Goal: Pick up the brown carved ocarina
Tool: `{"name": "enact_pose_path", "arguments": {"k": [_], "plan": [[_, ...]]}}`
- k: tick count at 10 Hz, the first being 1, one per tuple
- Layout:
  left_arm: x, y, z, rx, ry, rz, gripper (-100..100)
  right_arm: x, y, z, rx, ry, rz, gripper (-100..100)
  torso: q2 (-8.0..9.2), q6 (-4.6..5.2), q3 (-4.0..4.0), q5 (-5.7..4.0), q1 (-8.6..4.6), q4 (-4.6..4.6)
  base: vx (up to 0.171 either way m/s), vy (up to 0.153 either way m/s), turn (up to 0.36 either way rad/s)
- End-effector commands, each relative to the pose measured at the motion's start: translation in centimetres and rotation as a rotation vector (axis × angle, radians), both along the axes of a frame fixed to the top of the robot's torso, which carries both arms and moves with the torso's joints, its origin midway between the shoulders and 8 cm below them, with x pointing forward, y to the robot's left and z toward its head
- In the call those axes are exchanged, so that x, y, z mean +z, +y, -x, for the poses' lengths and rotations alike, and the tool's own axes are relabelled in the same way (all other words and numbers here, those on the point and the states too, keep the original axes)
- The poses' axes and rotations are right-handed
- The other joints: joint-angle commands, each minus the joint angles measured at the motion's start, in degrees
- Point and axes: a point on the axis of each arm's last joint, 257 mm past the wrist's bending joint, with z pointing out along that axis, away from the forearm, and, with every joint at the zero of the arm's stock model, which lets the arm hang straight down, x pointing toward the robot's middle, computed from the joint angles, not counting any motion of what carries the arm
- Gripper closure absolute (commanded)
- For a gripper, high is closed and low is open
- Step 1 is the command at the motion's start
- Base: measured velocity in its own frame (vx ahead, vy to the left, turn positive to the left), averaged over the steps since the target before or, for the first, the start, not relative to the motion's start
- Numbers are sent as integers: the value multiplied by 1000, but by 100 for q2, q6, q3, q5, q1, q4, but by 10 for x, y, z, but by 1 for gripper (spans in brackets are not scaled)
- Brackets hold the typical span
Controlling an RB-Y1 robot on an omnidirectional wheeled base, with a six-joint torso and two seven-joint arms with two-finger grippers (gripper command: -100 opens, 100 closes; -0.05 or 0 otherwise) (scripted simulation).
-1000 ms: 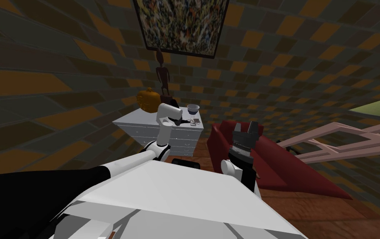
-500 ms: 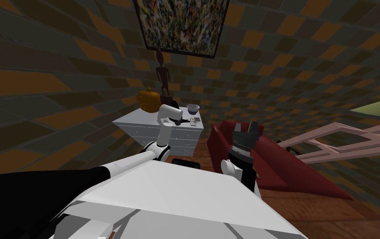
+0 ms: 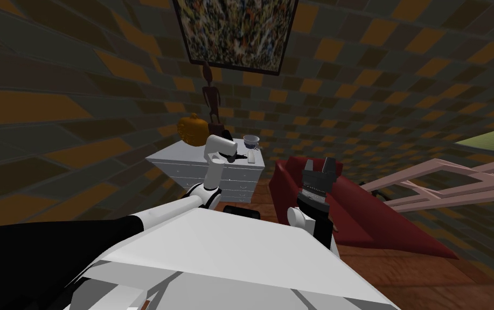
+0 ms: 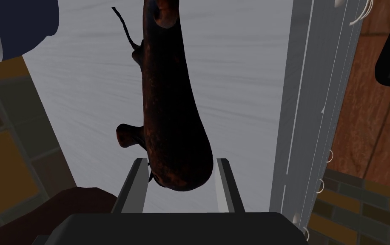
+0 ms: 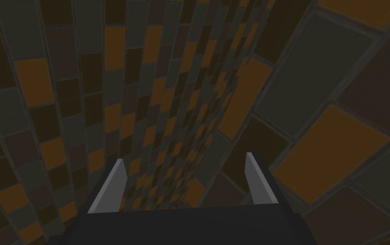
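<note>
The left gripper [image 4: 180,160] has its fingers closed on the broad, rounded end of the dark brown ocarina [image 4: 168,106]. The ocarina is over the white dresser [image 4: 240,85], most of its length reaching past the fingertips. Held so near one end, it may swivel or slip free on the lift. The right gripper [image 5: 184,157] stands idle, fingers spread apart.

A white dresser [image 3: 185,159] stands against a dim wall [image 3: 68,86] chequered in orange, brown and grey. A dark-framed painting [image 3: 236,32] hangs above the dresser. Just right of it, a red sofa [image 3: 385,226] sits on brown wood floor [image 3: 412,274]; past that, a pink frame [image 3: 445,180].
</note>
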Motion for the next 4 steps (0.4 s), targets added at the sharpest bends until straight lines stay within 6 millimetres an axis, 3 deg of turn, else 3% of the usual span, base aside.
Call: {"name": "enact_pose_path", "arguments": {"k": [1,3,4], "plan": [[7,0,6,1,1,0,100,0,0,0,0,0,0,0,0,0,0,0,0,0,-6,2,-5],[9,0,7,1,-1,1,100,0,0,0,0,0,0,0,7,-1,4,0,0,1,-3,1,-2],[9,0,8,1,1,0,0,0,0,0,0,0,0,0,4,0,2,1,1,0,0,0,0]]}}
